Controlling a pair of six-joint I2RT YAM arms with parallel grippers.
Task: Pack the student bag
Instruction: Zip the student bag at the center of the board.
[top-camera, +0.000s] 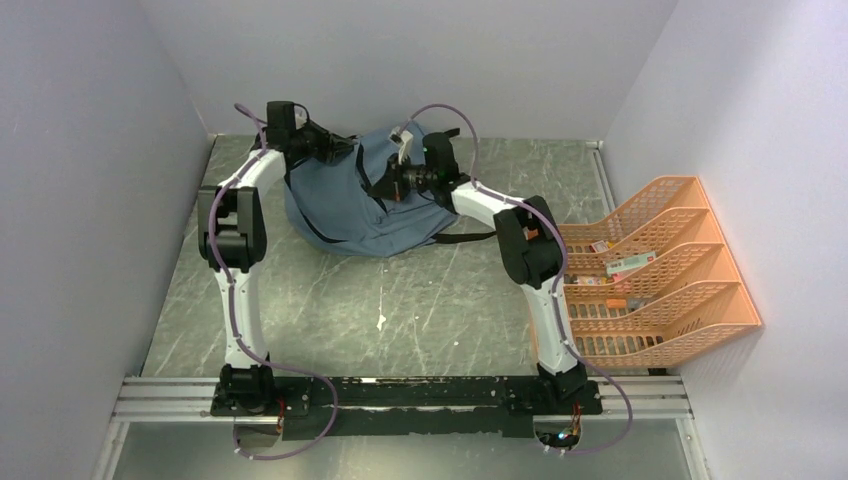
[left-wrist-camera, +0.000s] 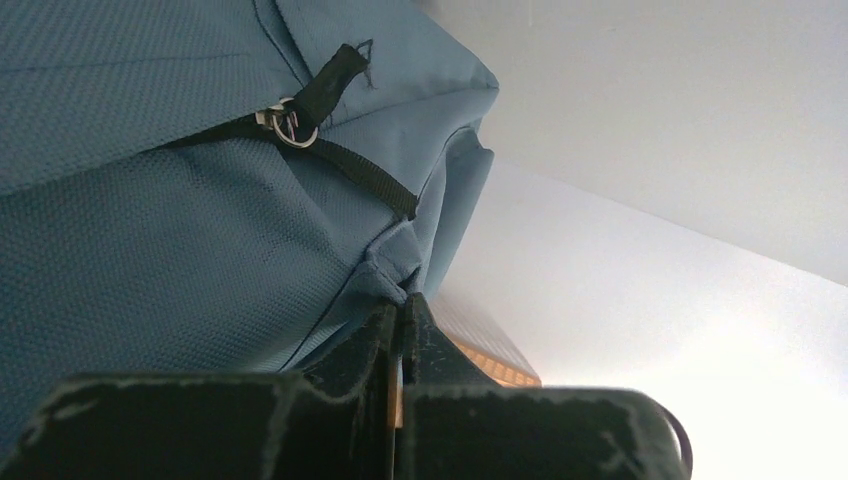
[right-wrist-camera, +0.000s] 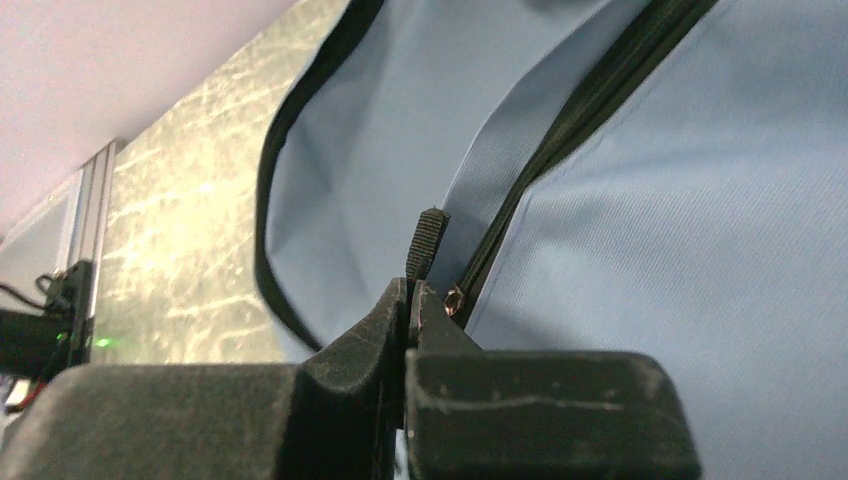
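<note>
Far across the table (top-camera: 400, 310), the student bag (top-camera: 350, 205) is slumping, soft and floppy, best taken by its seams. The left gripper (left-wrist-camera: 400, 320) is pinching shut on a fabric fold. The right gripper (right-wrist-camera: 408, 300) is clamping the zipper pull (right-wrist-camera: 427, 240), which looks small and slippery.

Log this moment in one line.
bag: on table, far side | left gripper: shut on bag fabric | right gripper: shut on zip pull | rack: at right edge
</note>
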